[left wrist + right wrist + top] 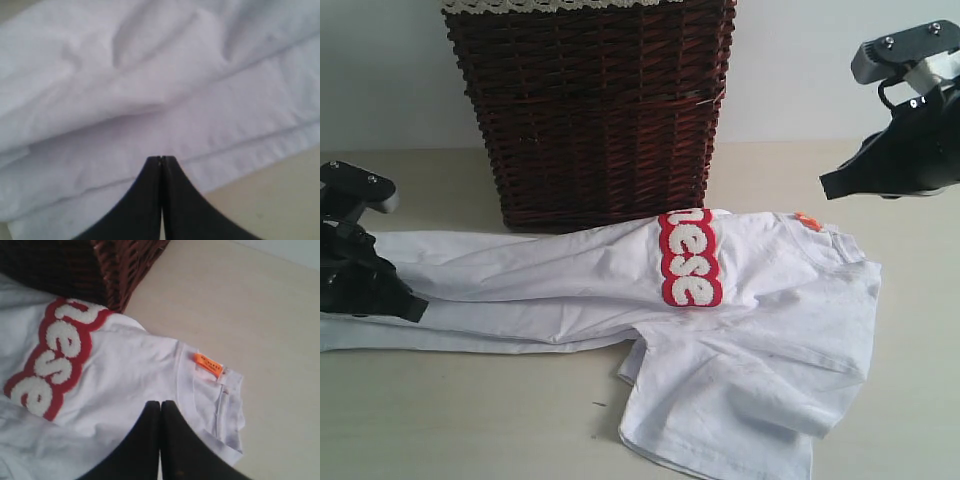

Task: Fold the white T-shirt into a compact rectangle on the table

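Note:
The white T-shirt (pixel 760 330) lies across the table (pixel 470 420), its body stretched out to the left in a long creased band and a wider part hanging toward the front right. Red-outlined lettering (pixel 690 260) runs over a fold near the middle. An orange tag (pixel 807 221) shows at the collar. My left gripper (pixel 418 310) is shut, its tips low over the shirt's left end (pixel 150 90), jaws meeting with no cloth seen between them. My right gripper (pixel 828 185) is shut, raised above the table beyond the collar, with the tag (pixel 207 364) and lettering (pixel 50 365) below it.
A tall dark brown wicker basket (pixel 590 110) with a lace-trimmed liner stands just behind the shirt, touching its back edge. Bare beige tabletop (pixel 260 315) extends right of the collar and along the front left. A pale wall closes the back.

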Action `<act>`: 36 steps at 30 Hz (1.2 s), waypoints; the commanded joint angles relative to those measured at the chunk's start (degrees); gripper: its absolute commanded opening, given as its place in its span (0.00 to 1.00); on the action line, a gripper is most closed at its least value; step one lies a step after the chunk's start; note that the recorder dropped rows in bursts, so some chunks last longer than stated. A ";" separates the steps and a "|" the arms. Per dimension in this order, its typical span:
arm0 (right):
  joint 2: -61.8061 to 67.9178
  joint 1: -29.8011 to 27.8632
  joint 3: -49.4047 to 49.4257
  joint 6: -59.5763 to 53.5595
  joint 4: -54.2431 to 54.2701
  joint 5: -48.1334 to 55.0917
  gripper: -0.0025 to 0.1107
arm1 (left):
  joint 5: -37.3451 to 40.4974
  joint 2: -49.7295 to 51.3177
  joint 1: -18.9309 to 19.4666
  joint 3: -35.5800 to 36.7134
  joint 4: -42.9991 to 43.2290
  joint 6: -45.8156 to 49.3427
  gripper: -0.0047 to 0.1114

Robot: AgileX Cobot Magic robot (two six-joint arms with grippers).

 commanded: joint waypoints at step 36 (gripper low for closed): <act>-0.13 0.03 -1.87 0.14 4.50 7.87 0.02 | 47.67 18.11 0.86 -1.33 20.28 -22.64 0.04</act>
